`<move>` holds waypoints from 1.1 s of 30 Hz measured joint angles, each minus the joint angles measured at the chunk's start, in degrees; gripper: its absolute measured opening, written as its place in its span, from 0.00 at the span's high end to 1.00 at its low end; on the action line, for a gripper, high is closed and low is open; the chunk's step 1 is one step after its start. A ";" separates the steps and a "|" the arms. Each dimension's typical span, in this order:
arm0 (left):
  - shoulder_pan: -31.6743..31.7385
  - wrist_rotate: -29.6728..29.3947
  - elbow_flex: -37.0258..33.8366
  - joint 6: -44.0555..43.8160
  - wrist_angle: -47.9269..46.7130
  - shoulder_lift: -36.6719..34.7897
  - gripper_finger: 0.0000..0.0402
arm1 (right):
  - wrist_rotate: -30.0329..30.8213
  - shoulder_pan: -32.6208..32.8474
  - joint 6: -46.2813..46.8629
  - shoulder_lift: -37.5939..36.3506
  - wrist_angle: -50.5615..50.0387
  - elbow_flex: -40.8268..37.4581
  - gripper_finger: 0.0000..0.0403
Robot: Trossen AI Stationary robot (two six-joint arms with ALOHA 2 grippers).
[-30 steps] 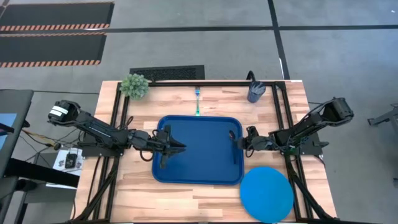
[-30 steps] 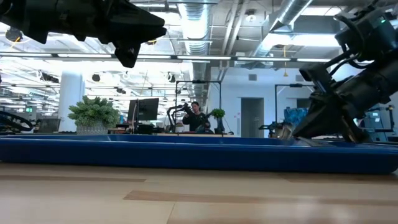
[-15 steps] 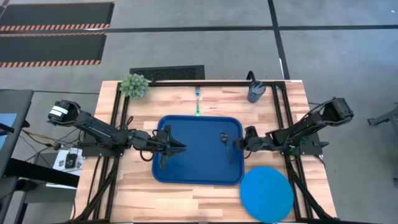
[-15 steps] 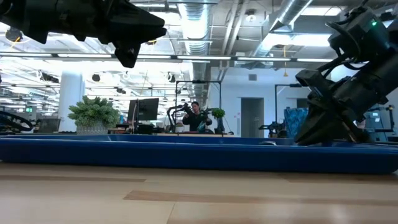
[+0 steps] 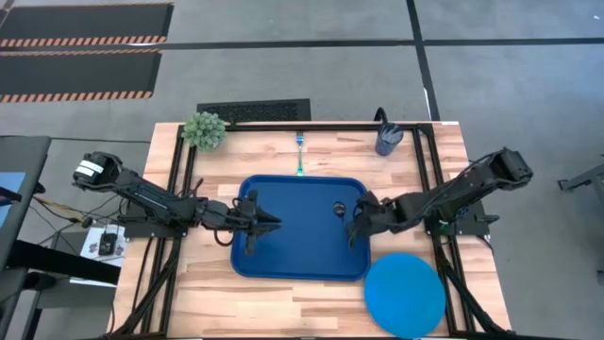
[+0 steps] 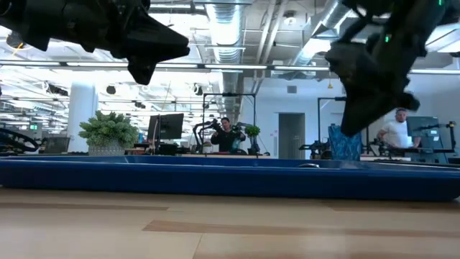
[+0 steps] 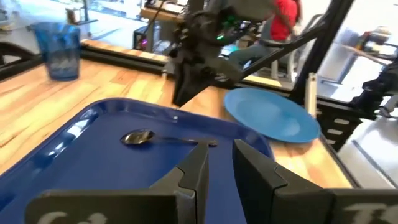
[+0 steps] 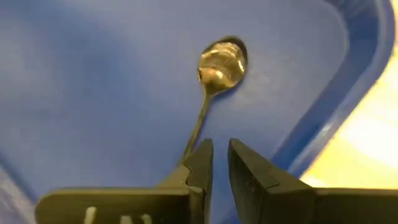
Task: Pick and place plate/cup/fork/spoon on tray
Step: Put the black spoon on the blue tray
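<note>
Spoon (image 5: 345,219) lies flat on tray (image 5: 302,255), right part of frame centre, shiny bowl up-frame, dark handle down-frame.

Right gripper (image 5: 357,219) above tray's right side, just over spoon handle; jaws narrowly apart, gripping nothing.

Left gripper (image 5: 273,223) over tray's left half, jaws slightly parted, empty.

Plate (image 5: 405,294) on table, lower right, off tray.

Cup (image 5: 388,138) upper right.

Fork (image 5: 300,151) top centre, beyond tray's upper rim.

Glossy blue plastic tray (image 5: 283,241), shiny metal spoon (image 8: 217,68) bowl, matt blue plate (image 5: 404,294), pale wood-plank table (image 5: 189,293).
</note>
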 joint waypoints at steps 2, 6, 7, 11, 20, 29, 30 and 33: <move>-0.97 -1.39 0.02 0.02 -1.15 0.00 0.85 | 0.22 1.84 0.66 2.75 -2.53 3.68 0.80; -3.12 -4.38 -0.05 -0.10 -2.95 0.00 0.85 | -0.06 4.80 2.58 10.16 -4.85 8.42 0.71; -3.58 -5.23 -0.27 -0.22 -3.09 0.00 0.85 | -0.06 5.31 3.10 12.05 -5.36 9.78 0.69; -4.98 -7.65 -1.30 -1.75 -3.22 0.00 0.85 | -0.15 6.30 5.42 19.09 -11.05 15.66 0.59; -5.38 -8.62 -1.70 -2.17 -3.33 0.00 0.85 | -1.49 4.76 6.19 29.85 -20.28 25.06 0.63; -5.37 -8.57 -1.70 -2.23 -3.36 0.00 0.85 | -2.42 3.80 6.05 31.85 -21.23 25.82 0.78; -5.36 -8.57 -1.70 -2.23 -3.32 0.00 0.85 | -2.41 3.79 6.05 31.84 -21.25 25.82 0.81; -5.36 -8.57 -1.70 -2.26 -3.27 0.00 0.85 | -2.27 3.80 6.03 31.71 -21.58 25.82 0.88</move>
